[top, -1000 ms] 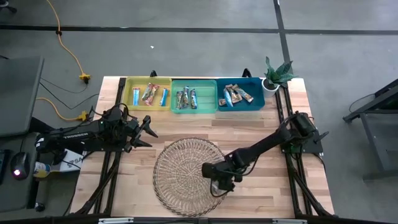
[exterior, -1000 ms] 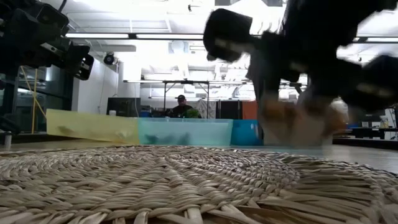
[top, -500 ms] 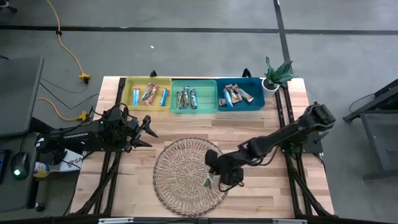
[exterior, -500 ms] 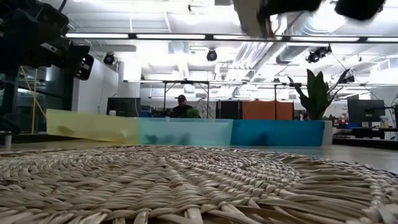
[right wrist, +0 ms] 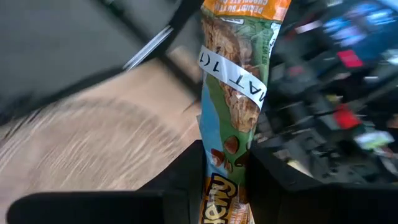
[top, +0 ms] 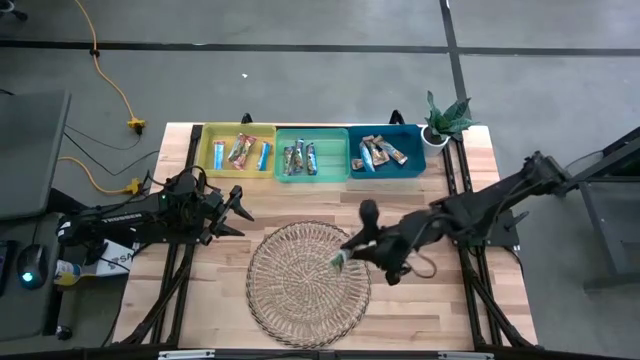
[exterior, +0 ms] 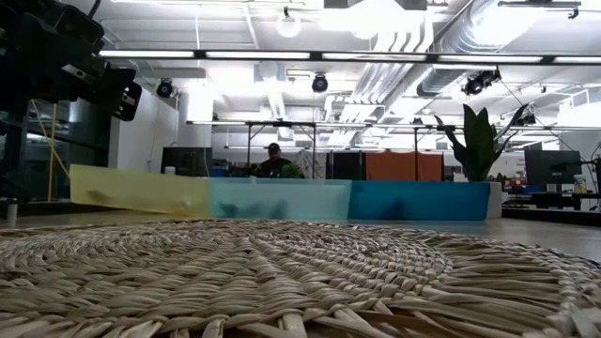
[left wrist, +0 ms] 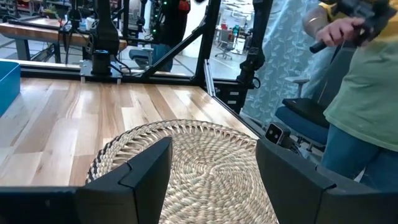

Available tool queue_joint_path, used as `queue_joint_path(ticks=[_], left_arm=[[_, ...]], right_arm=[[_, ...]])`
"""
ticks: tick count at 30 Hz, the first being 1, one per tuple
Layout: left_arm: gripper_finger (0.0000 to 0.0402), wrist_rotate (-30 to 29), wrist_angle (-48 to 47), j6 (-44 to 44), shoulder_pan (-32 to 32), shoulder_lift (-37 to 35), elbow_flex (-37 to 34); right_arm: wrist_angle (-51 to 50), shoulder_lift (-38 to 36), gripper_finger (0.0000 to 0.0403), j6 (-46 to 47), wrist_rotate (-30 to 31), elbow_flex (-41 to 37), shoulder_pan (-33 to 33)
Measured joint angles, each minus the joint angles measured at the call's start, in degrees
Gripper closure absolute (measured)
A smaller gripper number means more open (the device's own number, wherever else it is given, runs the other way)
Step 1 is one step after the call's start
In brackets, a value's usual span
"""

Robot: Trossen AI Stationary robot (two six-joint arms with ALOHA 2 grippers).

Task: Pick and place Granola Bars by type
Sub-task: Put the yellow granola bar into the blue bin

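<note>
My right gripper (top: 352, 254) is shut on a green granola bar (top: 340, 261) with an orange end and a white tape label (right wrist: 233, 81), above the right rim of the round wicker plate (top: 303, 283). More bars lie in the yellow bin (top: 238, 151), the green bin (top: 311, 153) and the blue bin (top: 386, 151) along the table's far edge. My left gripper (top: 240, 212) waits open, left of the plate, facing it (left wrist: 186, 155). In the low view neither the bar nor my right gripper shows. My right gripper pinches the green bar between its two fingers (right wrist: 183, 177) at one end (right wrist: 225, 165). The rest of the bar, with its orange end (right wrist: 245, 9), sticks out past the fingertips. It is lifted clear over the plate's right rim.
A potted plant (top: 445, 120) stands at the table's far right corner, beside the blue bin. A person in a yellow-green shirt (left wrist: 367, 74) is beyond the table's near edge. Bare wood lies between the plate and the bins (top: 320, 200).
My right gripper has risen from the right part of the wicker plate with the green bar, passing up out of the low view, and has moved toward the table's far edge. The bar now hangs clear above the plate's rim. The right arm's elbow has swung out to the right.
</note>
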Motion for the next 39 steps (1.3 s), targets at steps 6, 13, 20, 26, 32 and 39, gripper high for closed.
queue_joint_path(ticks=[6, 13, 20, 26, 32, 39], left_arm=[[0.0172, 0.0, 0.0, 0.0, 0.0, 0.0, 0.0], [0.0172, 0.0, 0.0, 0.0, 0.0, 0.0, 0.0], [0.0172, 0.0, 0.0, 0.0, 0.0, 0.0, 0.0], [0.0172, 0.0, 0.0, 0.0, 0.0, 0.0, 0.0], [0.0172, 0.0, 0.0, 0.0, 0.0, 0.0, 0.0], [0.0172, 0.0, 0.0, 0.0, 0.0, 0.0, 0.0]], right_arm=[[10.1, -4.1, 0.0316, 4.6, 5.6, 0.0, 0.0], [18.6, -6.0, 0.0316, 8.7, 10.7, 0.0, -0.2], [18.9, -5.9, 0.0316, 8.9, 15.1, 0.0, -0.2], [23.5, -5.9, 0.0316, 8.4, 29.4, 0.0, -0.2], [27.0, -5.9, 0.0316, 8.3, 44.8, 0.0, -4.4], [26.6, -5.8, 0.0316, 16.1, 53.1, 0.0, -14.9]])
